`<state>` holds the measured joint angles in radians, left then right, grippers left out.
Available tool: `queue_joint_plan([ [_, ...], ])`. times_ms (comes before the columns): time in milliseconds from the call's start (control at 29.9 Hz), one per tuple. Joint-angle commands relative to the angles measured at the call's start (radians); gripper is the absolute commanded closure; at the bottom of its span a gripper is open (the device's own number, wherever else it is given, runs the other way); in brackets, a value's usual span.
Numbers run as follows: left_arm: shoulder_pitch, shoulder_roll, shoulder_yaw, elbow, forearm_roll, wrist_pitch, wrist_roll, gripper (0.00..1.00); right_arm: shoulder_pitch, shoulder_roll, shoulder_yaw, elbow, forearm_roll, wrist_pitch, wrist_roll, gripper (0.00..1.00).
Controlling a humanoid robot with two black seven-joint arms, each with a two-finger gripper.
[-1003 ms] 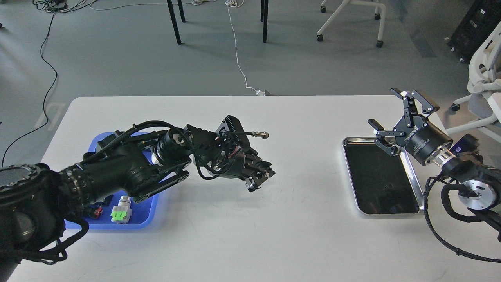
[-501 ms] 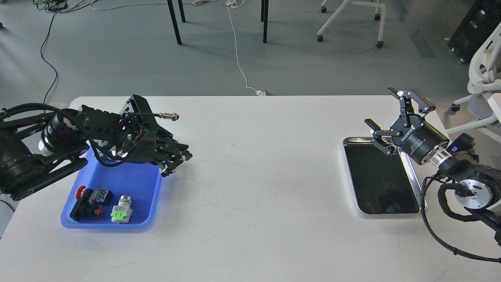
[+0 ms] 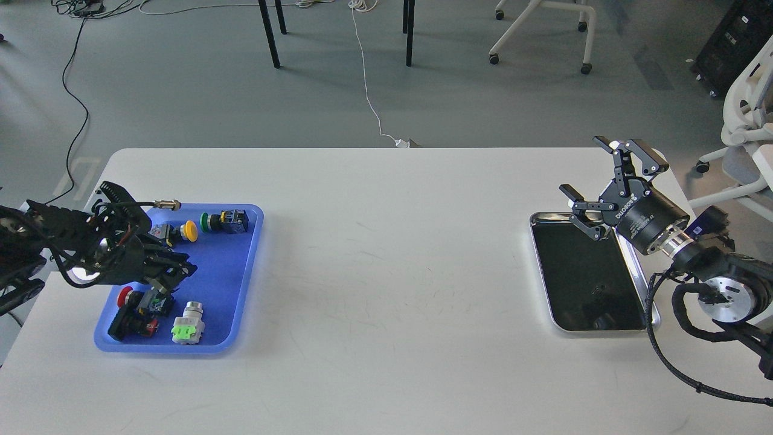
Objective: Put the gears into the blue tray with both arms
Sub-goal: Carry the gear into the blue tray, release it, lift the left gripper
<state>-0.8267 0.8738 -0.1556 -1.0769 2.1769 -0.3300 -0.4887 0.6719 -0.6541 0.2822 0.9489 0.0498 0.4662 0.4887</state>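
Observation:
The blue tray [image 3: 224,266] lies at the table's left. My left gripper [image 3: 179,273] hangs low over its left half, just above the red push-button; it is dark and its fingers cannot be told apart. No gear can be made out in it or in the tray. My right gripper [image 3: 586,169] stands open with nothing between its fingers, above the far end of the shiny metal-rimmed dark tray [image 3: 534,225]. A tiny speck [image 3: 598,289] on that tray's dark floor is too small to name.
The blue tray holds push-button switches: yellow [image 3: 190,230], green [image 3: 209,222], red [image 3: 125,296], and one with a lime-green body [image 3: 186,330]. The white table [image 3: 392,272] stretches between the two trays. Chairs, table legs and cables stand on the floor beyond.
My left arm has swung left from the table's middle to over the blue tray, uncovering the yellow and green buttons. The right gripper has crept slightly left and stays open.

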Motion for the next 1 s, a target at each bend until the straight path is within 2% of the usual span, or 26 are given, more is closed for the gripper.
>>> queue_joint_plan([
  [0,0.001,-0.024,0.001,0.04,0.0,0.0,0.0,0.82,-0.002,-0.002,0.0,0.001,0.001,0.0,0.0,0.03],
  [201,0.006,-0.033,0.001,0.074,-0.002,0.002,0.0,0.75,-0.002,-0.004,0.0,0.002,-0.002,0.0,0.0,0.03],
  [267,0.009,-0.038,-0.001,0.074,-0.002,0.002,0.0,0.62,-0.002,-0.006,0.0,0.002,-0.002,0.0,0.0,0.03],
  [368,0.009,-0.039,-0.002,0.074,-0.005,0.003,0.0,0.24,-0.002,-0.004,0.0,0.002,-0.002,0.0,0.0,0.03],
  [568,0.006,-0.03,-0.021,0.063,-0.052,0.003,0.0,0.17,-0.002,-0.009,0.0,0.002,-0.002,0.002,0.0,0.03],
  [702,0.001,-0.024,-0.158,0.005,-0.149,-0.007,0.0,0.17,-0.002,-0.012,0.0,0.004,-0.002,0.003,0.0,0.03],
  [836,-0.023,-0.029,-0.257,-0.076,-0.377,-0.041,0.0,0.16,-0.002,-0.012,-0.005,0.004,-0.01,0.005,0.0,0.03],
  [969,-0.026,-0.052,-0.282,-0.161,-0.751,-0.037,0.0,0.14,0.006,-0.013,-0.015,0.008,-0.039,0.009,0.0,0.03],
])
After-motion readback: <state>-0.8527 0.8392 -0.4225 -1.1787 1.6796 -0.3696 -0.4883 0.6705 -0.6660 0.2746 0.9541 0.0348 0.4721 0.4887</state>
